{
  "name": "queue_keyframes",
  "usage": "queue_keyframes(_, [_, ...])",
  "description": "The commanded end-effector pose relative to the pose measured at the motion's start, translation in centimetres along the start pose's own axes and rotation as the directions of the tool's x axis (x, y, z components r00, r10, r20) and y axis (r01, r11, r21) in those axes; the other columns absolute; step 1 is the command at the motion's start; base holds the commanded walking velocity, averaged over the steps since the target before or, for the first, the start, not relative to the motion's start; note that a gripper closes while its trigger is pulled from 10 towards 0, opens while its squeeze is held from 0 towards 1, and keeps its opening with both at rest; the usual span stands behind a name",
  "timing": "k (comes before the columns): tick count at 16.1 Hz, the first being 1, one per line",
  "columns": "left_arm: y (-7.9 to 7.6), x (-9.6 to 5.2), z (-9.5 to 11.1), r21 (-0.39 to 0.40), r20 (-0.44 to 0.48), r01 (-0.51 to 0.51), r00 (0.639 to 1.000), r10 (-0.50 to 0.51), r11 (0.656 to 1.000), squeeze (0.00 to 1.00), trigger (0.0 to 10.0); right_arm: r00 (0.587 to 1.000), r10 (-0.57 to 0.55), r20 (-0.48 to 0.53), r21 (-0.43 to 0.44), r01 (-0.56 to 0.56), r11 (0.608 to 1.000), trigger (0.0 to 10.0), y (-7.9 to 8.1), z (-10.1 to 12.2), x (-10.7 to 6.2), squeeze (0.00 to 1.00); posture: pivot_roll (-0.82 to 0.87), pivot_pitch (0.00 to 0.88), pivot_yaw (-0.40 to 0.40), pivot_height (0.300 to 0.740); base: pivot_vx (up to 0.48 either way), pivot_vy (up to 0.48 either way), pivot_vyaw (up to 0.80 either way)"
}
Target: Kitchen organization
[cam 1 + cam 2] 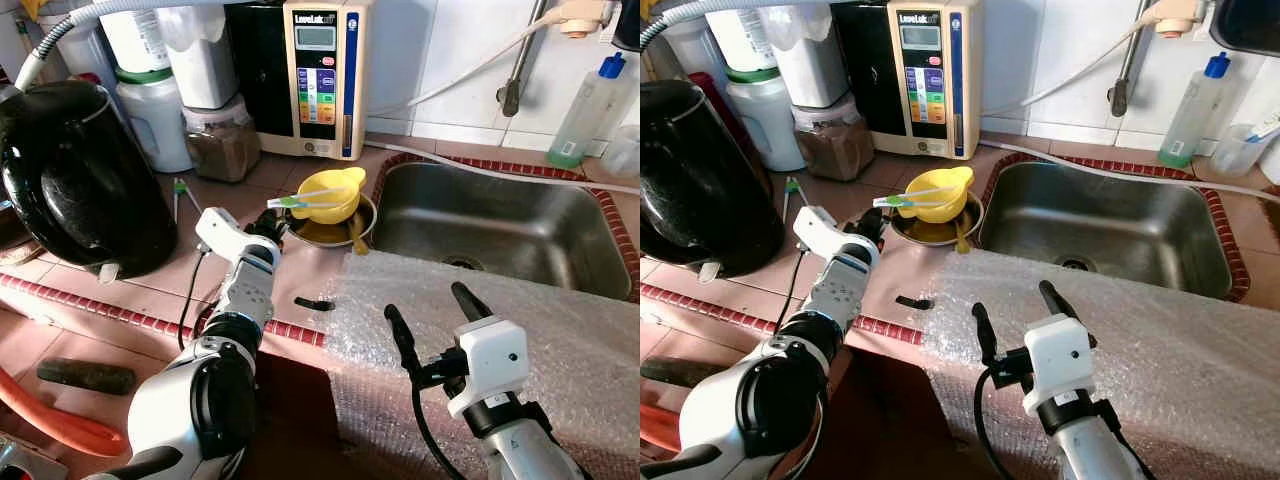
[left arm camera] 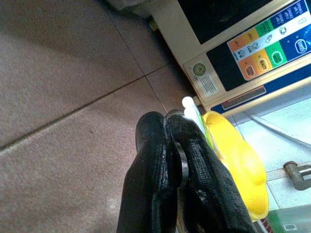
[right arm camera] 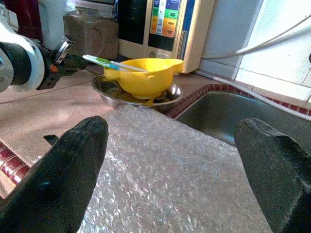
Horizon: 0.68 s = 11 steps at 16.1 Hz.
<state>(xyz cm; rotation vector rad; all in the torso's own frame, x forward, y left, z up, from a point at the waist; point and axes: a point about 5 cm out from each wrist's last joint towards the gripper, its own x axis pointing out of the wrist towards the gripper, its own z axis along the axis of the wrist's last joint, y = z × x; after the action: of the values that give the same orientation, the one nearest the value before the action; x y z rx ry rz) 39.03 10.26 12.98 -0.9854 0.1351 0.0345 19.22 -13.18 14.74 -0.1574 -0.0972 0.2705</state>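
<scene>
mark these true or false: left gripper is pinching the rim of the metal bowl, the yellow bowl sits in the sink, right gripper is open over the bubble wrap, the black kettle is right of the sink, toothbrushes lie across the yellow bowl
1. The left gripper is shut on the rim of the metal bowl: true.
2. The yellow bowl sits in the sink: false, it sits in the metal bowl on the counter, left of the sink.
3. The right gripper is open over the bubble wrap: true.
4. The black kettle is right of the sink: false, it stands at the far left.
5. Toothbrushes lie across the yellow bowl: true.
</scene>
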Motion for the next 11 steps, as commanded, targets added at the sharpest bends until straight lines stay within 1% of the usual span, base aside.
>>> queue_keyframes(1, [0.81,-0.16,0.14,0.04,0.002,-0.019,1.0,0.019,0.999,0.0,0.0,1.0,0.01,-0.002,-0.001,-0.01,1.0,10.0,0.07,-0.07,0.09,0.0,-0.11,0.0,0.079,0.74,0.0,0.0,0.0])
queue_keyframes(2, [0.88,-0.18,0.19,0.052,0.004,-0.017,1.0,0.017,0.999,0.0,0.0,1.0,0.011,-0.002,-0.002,-0.011,1.0,10.0,0.06,-0.08,0.09,0.0,-0.11,0.0,0.079,0.74,0.0,0.0,0.0])
queue_keyframes(3, [1.26,-0.31,0.33,0.107,0.014,-0.017,1.0,0.016,0.994,0.0,0.0,1.0,0.013,-0.004,-0.005,-0.013,1.0,10.0,0.01,-0.11,0.07,0.0,-0.11,0.0,0.077,0.74,0.0,0.0,0.0])
queue_keyframes(4, [1.37,-0.37,0.42,0.129,0.022,-0.015,1.0,0.012,0.992,0.0,0.0,1.0,0.014,-0.004,-0.006,-0.014,1.0,10.0,-0.03,-0.11,0.06,0.0,-0.11,0.0,0.077,0.74,0.0,0.0,0.0])
queue_keyframes(7, [1.47,-0.41,0.92,0.125,0.046,0.005,0.999,-0.011,0.992,0.0,0.0,1.0,0.012,-0.008,-0.012,-0.012,1.0,10.0,-0.18,-0.25,0.09,0.0,-0.1,0.0,0.076,0.74,0.0,0.0,0.0])
queue_keyframes(8, [1.05,-0.35,0.86,0.146,0.029,0.048,0.998,-0.053,0.988,0.0,0.0,1.0,0.017,-0.007,-0.011,-0.017,1.0,10.0,-0.1,-0.28,0.2,0.0,-0.1,0.0,0.076,0.74,0.0,0.0,0.0])
queue_keyframes(9, [0.79,-0.37,0.47,0.173,0.003,0.074,0.997,-0.076,0.982,0.0,10.0,1.0,0.021,-0.005,-0.011,-0.021,1.0,10.0,-0.03,-0.25,0.31,0.0,-0.1,0.0,0.076,0.74,0.0,0.0,0.0])
queue_keyframes(11, [0.6,-0.4,0.01,0.17,-0.026,0.091,0.996,-0.088,0.981,0.0,10.0,1.0,0.023,-0.004,-0.013,-0.023,1.0,10.0,-0.03,-0.26,0.37,0.0,-0.09,0.0,0.077,0.74,0.0,0.0,0.0])
